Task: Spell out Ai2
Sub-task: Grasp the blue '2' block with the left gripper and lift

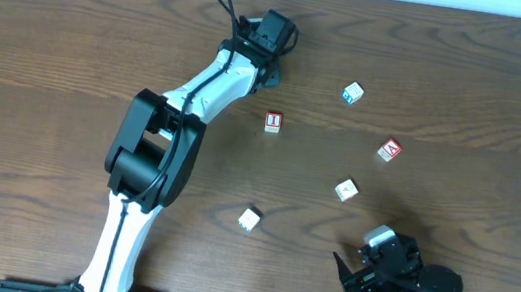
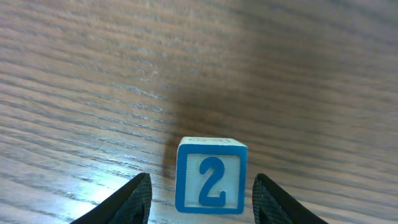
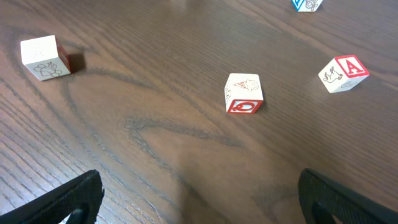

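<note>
A pale cube with a blue "2" (image 2: 211,180) stands upright on the wood between the fingers of my left gripper (image 2: 202,196). The jaws are open, with a gap on each side of the cube. From overhead the left gripper (image 1: 273,67) is at the far middle of the table and covers that cube. The red "I" cube (image 1: 273,121) lies just in front of it. The red "A" cube (image 1: 389,150) (image 3: 344,73) sits to the right. My right gripper (image 1: 357,272) (image 3: 199,193) rests wide open at the near right, holding nothing.
A blue-marked cube (image 1: 351,93) (image 3: 308,4) lies far right. A cube with a red mark (image 1: 346,189) (image 3: 244,93) sits ahead of the right gripper. A plain pale cube (image 1: 249,219) (image 3: 43,57) is at near centre. The left arm (image 1: 154,152) crosses the left half.
</note>
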Controlling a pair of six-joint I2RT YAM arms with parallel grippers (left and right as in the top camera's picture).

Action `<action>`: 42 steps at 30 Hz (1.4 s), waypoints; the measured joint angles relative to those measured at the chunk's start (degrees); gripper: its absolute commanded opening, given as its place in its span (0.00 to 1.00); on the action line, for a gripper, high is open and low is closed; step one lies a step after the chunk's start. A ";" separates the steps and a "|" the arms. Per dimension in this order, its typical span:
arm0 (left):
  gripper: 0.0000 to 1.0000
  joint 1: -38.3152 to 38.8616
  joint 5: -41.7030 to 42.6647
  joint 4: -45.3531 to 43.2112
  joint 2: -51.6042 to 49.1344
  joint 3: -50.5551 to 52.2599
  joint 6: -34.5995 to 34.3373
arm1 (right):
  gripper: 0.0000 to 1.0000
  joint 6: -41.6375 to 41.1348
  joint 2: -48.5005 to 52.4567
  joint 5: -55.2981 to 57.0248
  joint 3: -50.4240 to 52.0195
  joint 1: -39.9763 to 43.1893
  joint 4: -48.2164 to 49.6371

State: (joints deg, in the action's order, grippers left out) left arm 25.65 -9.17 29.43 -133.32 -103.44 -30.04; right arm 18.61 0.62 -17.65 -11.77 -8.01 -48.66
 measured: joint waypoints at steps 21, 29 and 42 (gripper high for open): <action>0.34 0.00 0.22 -0.31 -1.42 0.00 0.76 | 0.99 0.00 0.00 0.00 0.00 0.00 0.02; 0.24 0.00 0.24 6.12 -1.44 -6.19 3.61 | 0.99 0.00 0.00 0.00 0.00 0.00 0.02; 0.06 3.45 1.88 25.00 -0.52 -20.37 2.82 | 0.99 0.00 0.00 0.00 0.00 0.00 0.02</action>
State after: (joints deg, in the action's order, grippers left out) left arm 29.10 -7.29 54.43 -133.84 -123.81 -27.22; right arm 18.61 0.62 -17.65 -11.77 -8.01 -48.64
